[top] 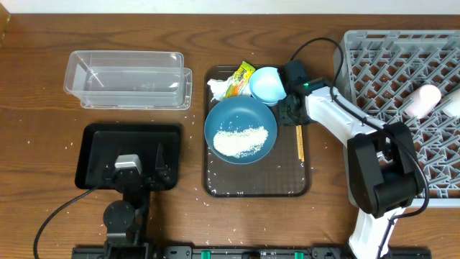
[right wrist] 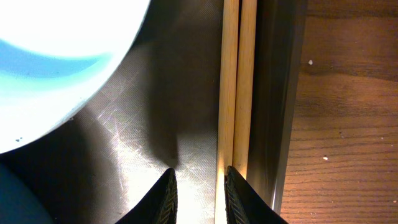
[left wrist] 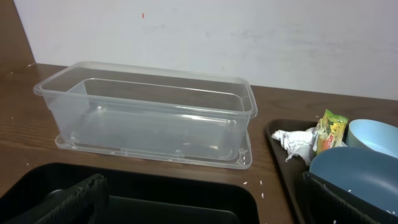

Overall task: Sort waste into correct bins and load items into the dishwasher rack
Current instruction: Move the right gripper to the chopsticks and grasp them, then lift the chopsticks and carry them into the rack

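Grey open-work plastic fills the right side of the overhead frame: the dishwasher rack [top: 374,50], with a pink cup [top: 422,99] and a white cup [top: 453,104] lying on its grid near the right edge. It stands on a wooden table [top: 43,108].

At centre lies the brown serving tray [top: 287,180]. A clear tub [top: 75,72] sits at upper left, and a black tray [top: 93,144] below it at lower left.

On the brown tray, the dark-blue dish [top: 230,115] holds a heap of rice [top: 241,140]. The light-blue bowl [top: 266,85] touches the dish's upper right rim. A crumpled tissue [top: 218,88] and a yellow-green wrapper [top: 241,78] lie at the tray's top edge, just left of the bowl. The chopsticks [top: 300,142] lie side by side along the tray's right rim.

The right gripper [right wrist: 199,196] hangs low over the tray, between the bowl and the chopsticks. Its jaws are parted only narrowly and grip nothing: bare tray mat shows in the gap. One fingertip [right wrist: 239,193] overlaps the chopsticks; whether it touches them cannot be told. The bowl crowds the upper left of the wrist view.

The left gripper [top: 133,173] hovers over the black tray, jaws spread wide and holding nothing, facing the tub.
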